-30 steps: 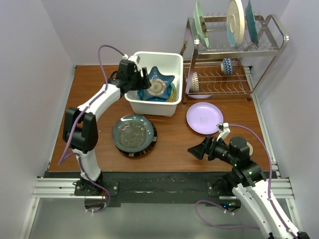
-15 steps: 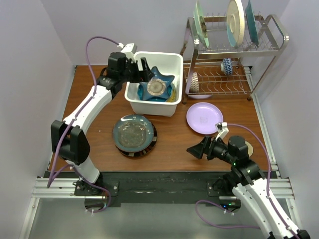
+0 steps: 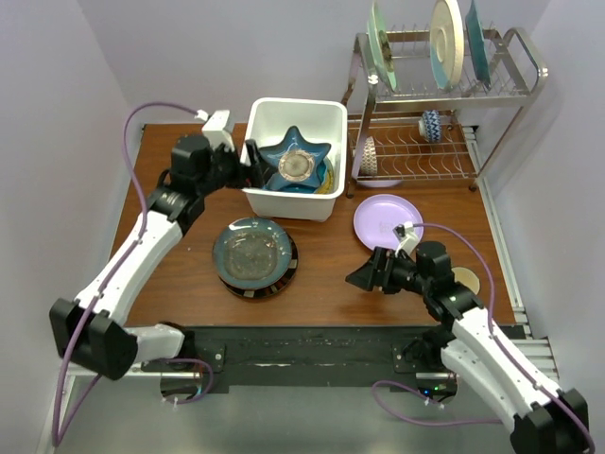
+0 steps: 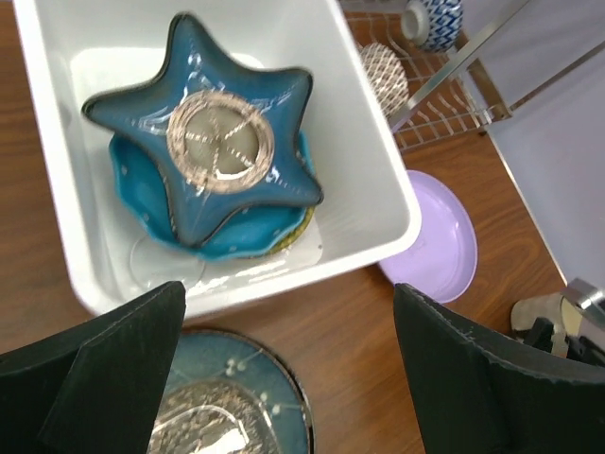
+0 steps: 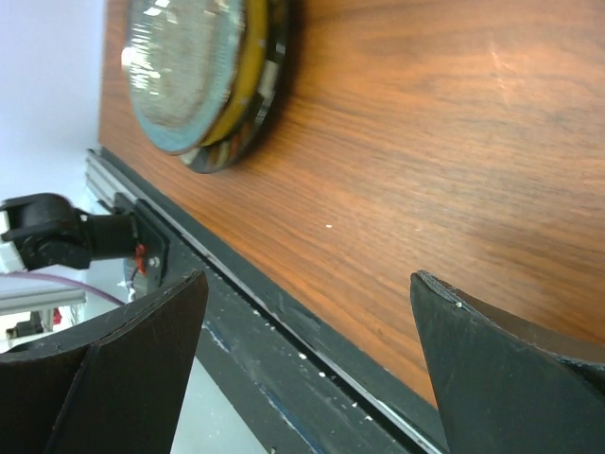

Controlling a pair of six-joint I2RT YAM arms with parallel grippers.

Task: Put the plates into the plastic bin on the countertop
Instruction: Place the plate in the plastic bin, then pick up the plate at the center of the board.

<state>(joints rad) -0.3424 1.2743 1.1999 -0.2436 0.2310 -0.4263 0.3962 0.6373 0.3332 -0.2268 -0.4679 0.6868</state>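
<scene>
Now, the left claw (image 3: 251, 163) is spread wide and holds nothing, hanging just beside the outer wall of the plastic bin (image 3: 284, 202). Straight ahead of it, down inside the bin, the blue star-shaped plate (image 4: 213, 142) lies on top of a blue dotted plate (image 4: 250, 236). Right under the claw, the dark teal plate (image 4: 236, 416) sits on the worktop (image 3: 331, 265), stacked on a black-rimmed striped plate (image 3: 248, 289). Past the bin's corner, off to the claw's right, lies the lilac plate (image 4: 435, 236).

Over to the right claw (image 3: 364, 276): also gaping, empty, held low above the wood. The teal stack lies ahead of it, well apart, with bare worktop between them. The lilac plate is just beside it, flat on the wood. Farther out stands the wire rack (image 3: 444, 95), with three large plates upright in it.
</scene>
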